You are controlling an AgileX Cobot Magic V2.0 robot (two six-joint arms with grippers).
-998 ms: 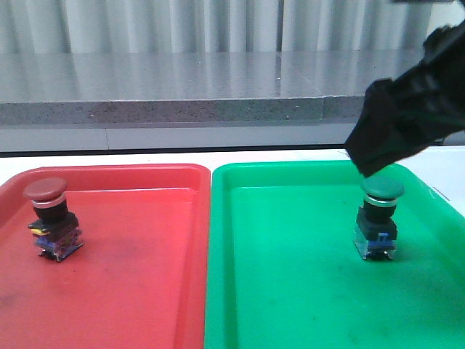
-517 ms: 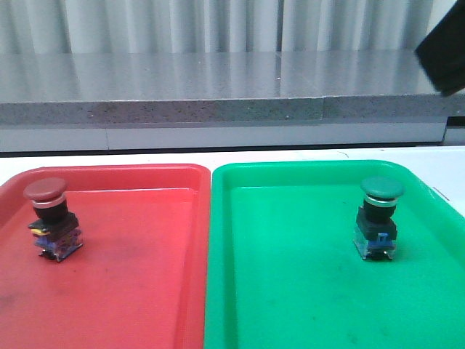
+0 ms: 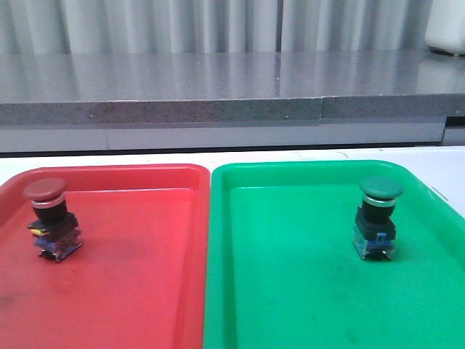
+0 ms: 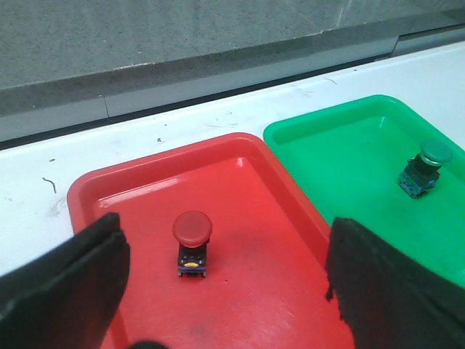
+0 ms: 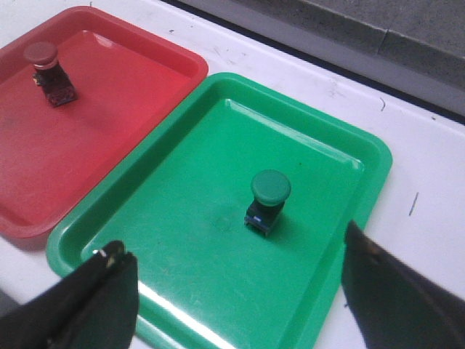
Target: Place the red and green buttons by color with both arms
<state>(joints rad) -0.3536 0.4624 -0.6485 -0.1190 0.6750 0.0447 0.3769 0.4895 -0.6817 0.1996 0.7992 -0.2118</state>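
Note:
The red button (image 3: 49, 218) stands upright in the red tray (image 3: 131, 291), near its left side; it also shows in the left wrist view (image 4: 192, 240) and the right wrist view (image 5: 47, 73). The green button (image 3: 378, 217) stands upright in the green tray (image 3: 290, 291), toward its right; it also shows in the right wrist view (image 5: 268, 201) and the left wrist view (image 4: 427, 166). My left gripper (image 4: 225, 291) is open and empty, high above the red tray. My right gripper (image 5: 236, 291) is open and empty, high above the green tray. Neither gripper shows in the front view.
The two trays sit side by side on a white table (image 4: 182, 131). A grey stone ledge (image 3: 218, 87) runs behind the table. A white object (image 3: 447, 29) stands on the ledge at the far right.
The right arm, which was just above the green button a second ago, has risen up and to the right out of the front view. Both buttons stay put.

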